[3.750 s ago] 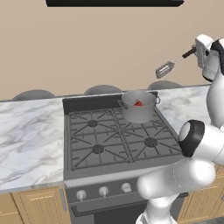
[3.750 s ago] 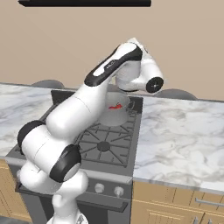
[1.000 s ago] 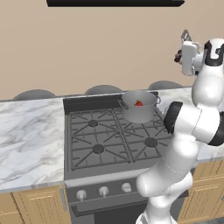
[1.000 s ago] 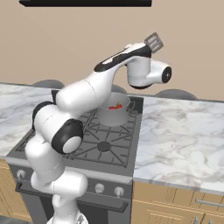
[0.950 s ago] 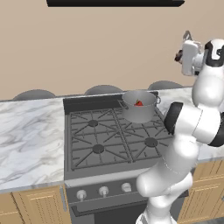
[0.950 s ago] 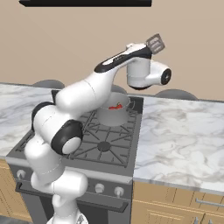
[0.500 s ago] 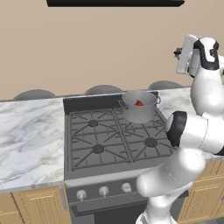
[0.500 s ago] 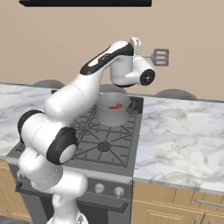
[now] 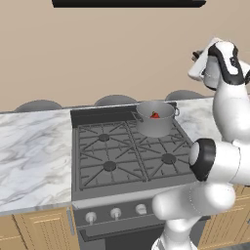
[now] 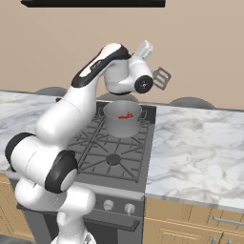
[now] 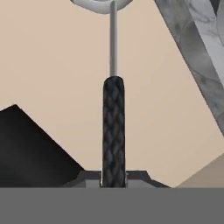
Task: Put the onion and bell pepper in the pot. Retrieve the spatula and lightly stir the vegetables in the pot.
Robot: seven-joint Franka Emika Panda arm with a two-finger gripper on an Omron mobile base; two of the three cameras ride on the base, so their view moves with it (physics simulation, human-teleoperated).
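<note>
The grey metal pot (image 9: 155, 123) stands on the back right burner of the stove, with the small red bell pepper (image 9: 155, 115) inside it. In the right base view the pot (image 10: 123, 122) and bell pepper (image 10: 126, 116) show again. My gripper (image 11: 113, 177) is shut on the spatula's dark braided handle (image 11: 113, 131). The metal shaft runs up to the spatula head at the top edge. My gripper (image 10: 153, 77) is high above and right of the pot, and the slotted spatula head (image 10: 161, 78) sticks out to the right. The onion is hidden.
The black gas stove (image 9: 122, 156) has marble counter (image 9: 29, 156) on its left and more marble counter (image 10: 195, 152) on its right. A dark range hood (image 9: 127, 3) hangs overhead. Grey rounded shapes (image 9: 39, 105) sit behind the counter's back edge.
The hand has turned with the spatula. In the right base view the spatula head has dropped lower and closer to the pot. The pot and pepper have not moved.
</note>
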